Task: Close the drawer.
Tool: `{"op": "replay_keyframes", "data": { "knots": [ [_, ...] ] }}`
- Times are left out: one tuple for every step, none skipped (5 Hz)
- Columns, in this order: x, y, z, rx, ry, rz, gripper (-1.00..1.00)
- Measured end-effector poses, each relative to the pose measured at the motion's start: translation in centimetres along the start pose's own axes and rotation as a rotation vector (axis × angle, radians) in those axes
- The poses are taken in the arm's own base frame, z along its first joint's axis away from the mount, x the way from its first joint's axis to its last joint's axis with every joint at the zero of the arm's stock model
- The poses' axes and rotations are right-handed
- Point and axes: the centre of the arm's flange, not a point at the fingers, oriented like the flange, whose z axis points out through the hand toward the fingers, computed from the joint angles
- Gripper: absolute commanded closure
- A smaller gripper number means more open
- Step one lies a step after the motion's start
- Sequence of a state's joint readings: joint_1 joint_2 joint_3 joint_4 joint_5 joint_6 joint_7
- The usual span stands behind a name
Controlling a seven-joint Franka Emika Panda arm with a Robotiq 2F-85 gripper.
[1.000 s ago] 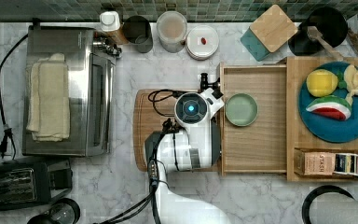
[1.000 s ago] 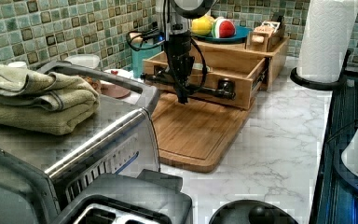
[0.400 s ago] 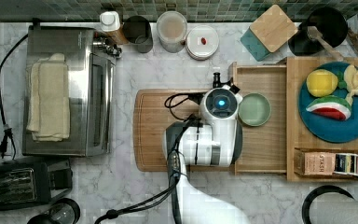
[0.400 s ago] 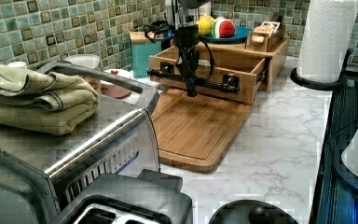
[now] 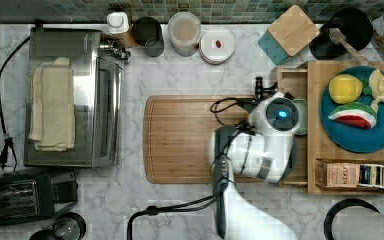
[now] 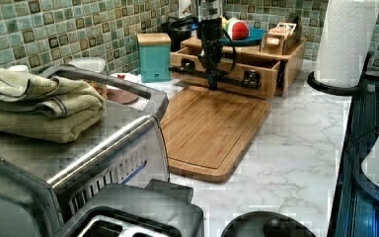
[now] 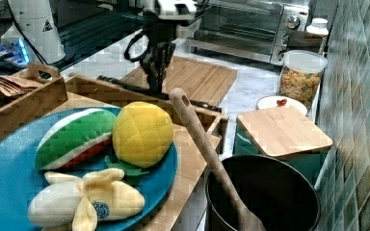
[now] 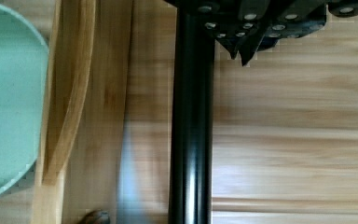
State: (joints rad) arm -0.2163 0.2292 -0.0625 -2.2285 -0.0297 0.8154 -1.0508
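The light-wood drawer (image 6: 249, 74) stands out only a short way from the cabinet (image 6: 291, 57); in the top view a strip of the drawer (image 5: 291, 80) shows beside my wrist. Its black bar handle (image 8: 191, 140) runs across the front, also seen as the handle (image 6: 190, 73) in the left view. My gripper (image 6: 211, 84) hangs straight down, shut, with its fingertips (image 8: 242, 53) against the handle on the cutting-board side, nothing between them. The right view has the gripper (image 7: 154, 85) at the drawer front too. A pale green bowl (image 8: 4, 116) lies in the drawer.
A bamboo cutting board (image 5: 180, 140) lies right in front of the drawer. The cabinet top carries a blue plate (image 5: 375, 135) of toy fruit and a tea box (image 5: 352, 175). A toaster oven (image 5: 70, 95), jars, a teal box (image 5: 287, 35) and a black pot (image 5: 342, 30) stand around.
My arm has moved toward the top view's right with the gripper on the handle. The drawer has slid most of the way into the cabinet, covering a small part of the green bowl.
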Motion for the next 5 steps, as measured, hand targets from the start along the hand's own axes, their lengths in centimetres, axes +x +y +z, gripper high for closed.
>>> {"op": "replay_keyframes", "data": {
  "knots": [
    [-1.6,5.9,0.2,-0.025,0.068,-0.013,1.0],
    [-2.3,8.1,0.3,-0.023,0.098,-0.046,1.0],
    [-2.4,7.9,0.5,-0.037,0.108,-0.064,1.0],
    [-2.4,7.6,0.6,-0.048,0.106,-0.083,1.0],
    [-2.4,7.5,0.7,-0.056,0.119,-0.086,1.0]
  ]
}}
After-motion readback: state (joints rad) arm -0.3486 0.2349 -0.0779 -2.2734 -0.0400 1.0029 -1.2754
